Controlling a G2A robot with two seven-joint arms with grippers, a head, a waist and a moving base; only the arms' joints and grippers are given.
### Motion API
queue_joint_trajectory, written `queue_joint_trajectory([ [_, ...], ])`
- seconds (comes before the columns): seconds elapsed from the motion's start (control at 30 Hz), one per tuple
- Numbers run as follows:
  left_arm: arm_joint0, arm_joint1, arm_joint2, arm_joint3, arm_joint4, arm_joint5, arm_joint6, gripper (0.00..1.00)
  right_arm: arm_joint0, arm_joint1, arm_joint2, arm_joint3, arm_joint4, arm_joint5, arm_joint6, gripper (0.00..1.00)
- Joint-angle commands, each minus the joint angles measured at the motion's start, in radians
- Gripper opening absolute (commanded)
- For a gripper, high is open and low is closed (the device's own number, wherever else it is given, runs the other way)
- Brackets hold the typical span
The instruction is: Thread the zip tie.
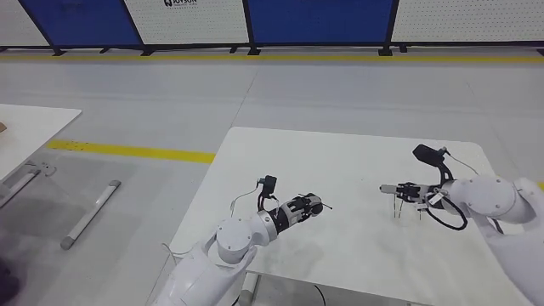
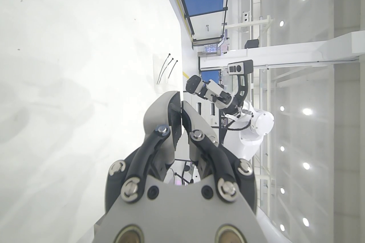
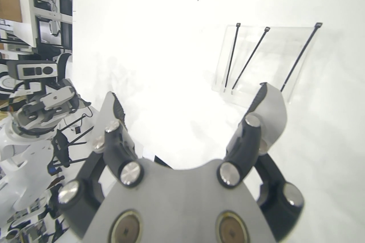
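Zip ties lean on a clear stand, likely easing pickup, at 6 o'clock of the right gripper, spread wide; left gripper closed on a zip tie.

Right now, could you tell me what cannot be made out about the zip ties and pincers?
- Top view: the zip ties are too small to count.
- Right wrist view: one tie's lower end is hidden behind a finger of the right pincer.
- Left wrist view: the left pincer is shut; its pads hide the pinched part of its zip tie.
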Motion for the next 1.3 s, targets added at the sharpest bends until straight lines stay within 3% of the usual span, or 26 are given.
queue_joint_trajectory([
  [0.0,0.0,0.0,0.0,0.0,0.0,0.0,0.0,0.0,0.008,-0.002,-0.005,0.007,-0.001,0.006,0.001,1.0],
  [0.3,0.0,0.0,0.0,0.0,0.0,0.0,0.0,0.0,0.008,-0.002,-0.005,0.007,-0.001,0.006,0.001,1.0],
  [0.5,0.0,0.0,0.0,0.0,0.0,0.0,0.0,0.0,0.004,0.005,0.007,0.012,-0.043,-0.088,0.007,1.0],
  [0.57,0.0,0.0,0.0,0.0,0.0,0.0,0.0,0.0,0.025,0.009,-0.001,0.015,-0.076,-0.133,0.09,1.0],
  [0.73,0.0,0.0,0.0,0.0,0.0,0.0,0.0,0.0,0.077,0.006,-0.022,0.041,-0.151,-0.101,0.157,1.0],
  [1.27,0.0,0.0,0.0,0.0,0.0,0.0,0.0,0.0,0.079,0.0,-0.026,0.055,-0.145,-0.1,0.141,1.0],
])
